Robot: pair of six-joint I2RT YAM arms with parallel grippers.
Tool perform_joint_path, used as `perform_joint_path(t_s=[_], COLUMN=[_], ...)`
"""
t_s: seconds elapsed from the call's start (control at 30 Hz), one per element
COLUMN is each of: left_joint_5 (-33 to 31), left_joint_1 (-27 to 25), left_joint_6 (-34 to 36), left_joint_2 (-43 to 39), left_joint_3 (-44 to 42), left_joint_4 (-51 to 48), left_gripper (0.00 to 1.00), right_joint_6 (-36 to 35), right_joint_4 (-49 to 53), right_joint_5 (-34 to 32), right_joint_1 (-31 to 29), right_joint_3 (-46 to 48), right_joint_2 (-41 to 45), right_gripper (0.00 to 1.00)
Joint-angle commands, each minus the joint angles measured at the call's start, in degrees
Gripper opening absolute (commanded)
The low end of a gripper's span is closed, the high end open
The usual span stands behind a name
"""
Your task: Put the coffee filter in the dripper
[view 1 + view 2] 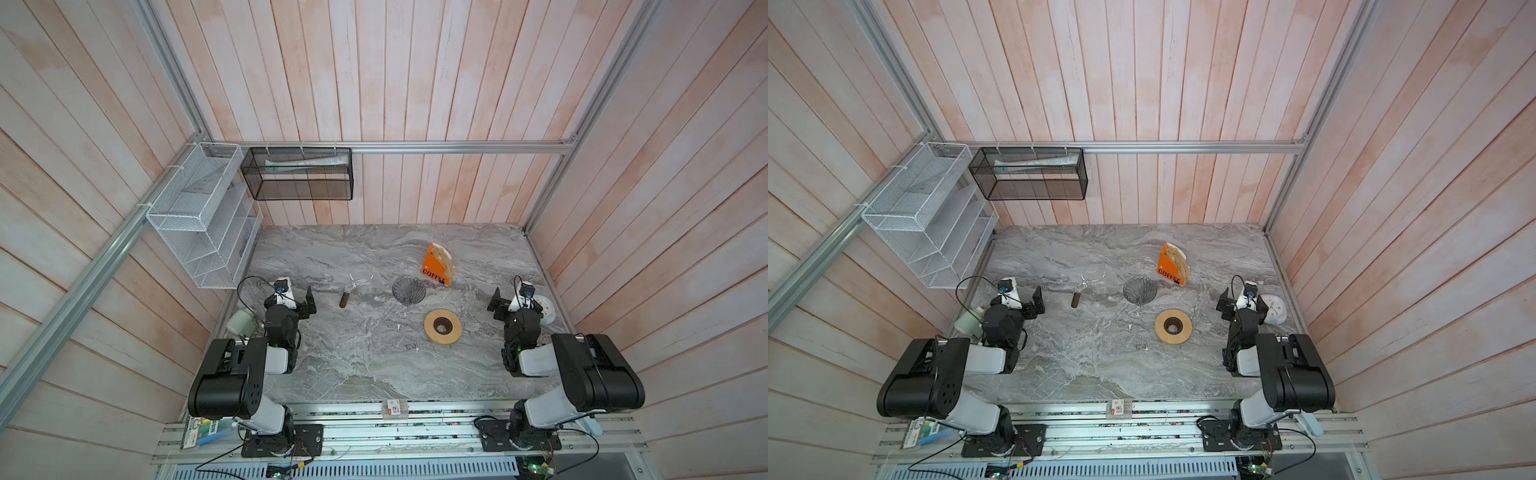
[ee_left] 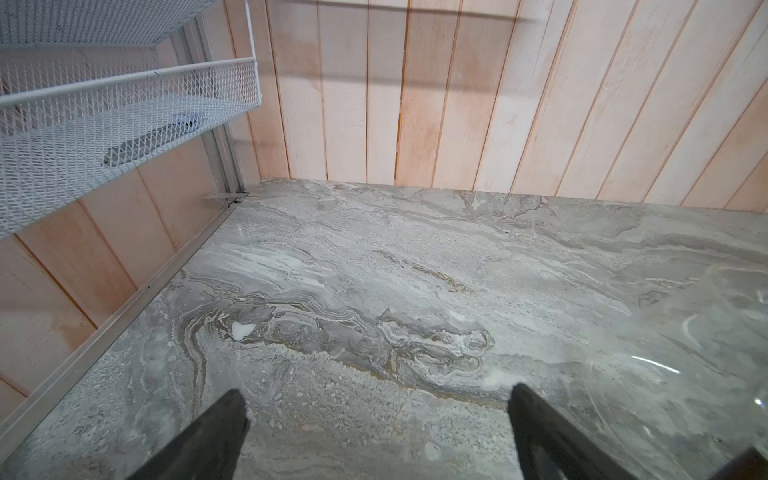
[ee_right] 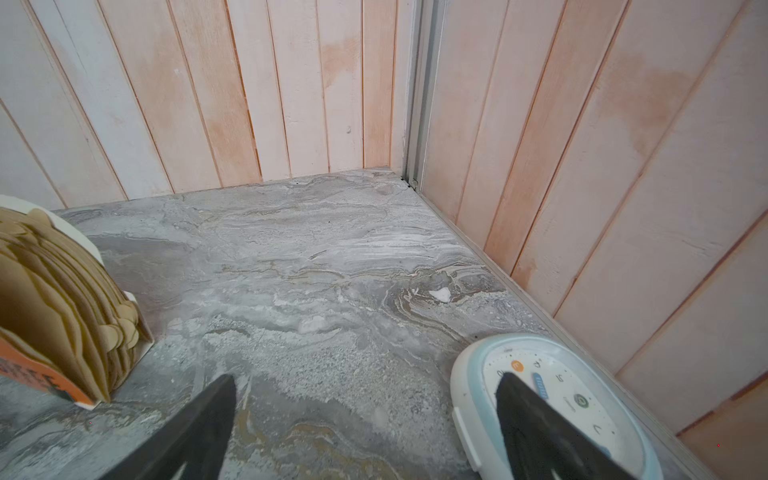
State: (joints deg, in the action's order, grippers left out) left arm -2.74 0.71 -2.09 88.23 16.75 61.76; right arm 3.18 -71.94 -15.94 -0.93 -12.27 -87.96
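The coffee filter stack [image 1: 444, 257] [image 1: 1178, 261] of tan paper cones stands in an orange box marked COFFEE at the back right of the marble table. In the right wrist view the coffee filter edges [image 3: 54, 291] fan out beside the box wall. The dripper [image 1: 408, 290] [image 1: 1140, 289], a dark wire cone, rests just left of the box in both top views. My left gripper [image 1: 297, 298] [image 1: 1027, 300] [image 2: 376, 390] hangs open over bare marble at the left. My right gripper [image 1: 517, 303] [image 1: 1244, 305] [image 3: 368, 377] is open and empty at the right.
A clear glass vessel [image 1: 360, 281] [image 2: 685, 353] with a brown handle lies left of the dripper. A wooden ring [image 1: 457, 328] lies in front of it. A white round timer [image 1: 547, 311] [image 3: 552, 399] sits under my right gripper's outer finger. White mesh shelves [image 1: 199, 216] hang at left.
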Motion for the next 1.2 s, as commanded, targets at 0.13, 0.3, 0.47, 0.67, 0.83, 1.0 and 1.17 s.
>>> perform_joint_path(t_s=[0.13,0.3,0.47,0.67,0.83,1.0,1.17], left_joint_5=[0.8,0.8,0.9,0.9,0.9,0.9,0.9], left_joint_1=[0.2,0.2,0.2,0.2,0.2,0.2,0.2], left_joint_6=[0.7,0.7,0.7,0.7,0.7,0.7,0.7], left_joint_2=[0.0,0.0,0.0,0.0,0.0,0.1,0.0], left_joint_3=[0.1,0.2,0.2,0.1,0.2,0.2,0.2], left_joint_4=[0.9,1.0,1.0,1.0,0.8,0.8,0.9], left_gripper=[1.00,1.00,1.00,1.00,1.00,1.00,0.97], right_joint_6=[0.3,0.4,0.4,0.3,0.3,0.3,0.2], right_joint_4=[0.8,0.8,0.8,0.8,0.9,0.9,0.9], right_joint_5=[0.6,0.5,0.6,0.6,0.6,0.6,0.7], right_joint_1=[0.3,0.3,0.3,0.3,0.3,0.3,0.2], right_joint_3=[-0.8,-0.9,-0.9,-0.9,-0.9,-0.9,-0.9], right_joint_2=[0.6,0.6,0.6,0.6,0.6,0.6,0.6], right_gripper=[0.98,0.98,0.98,0.98,0.98,0.98,0.98])
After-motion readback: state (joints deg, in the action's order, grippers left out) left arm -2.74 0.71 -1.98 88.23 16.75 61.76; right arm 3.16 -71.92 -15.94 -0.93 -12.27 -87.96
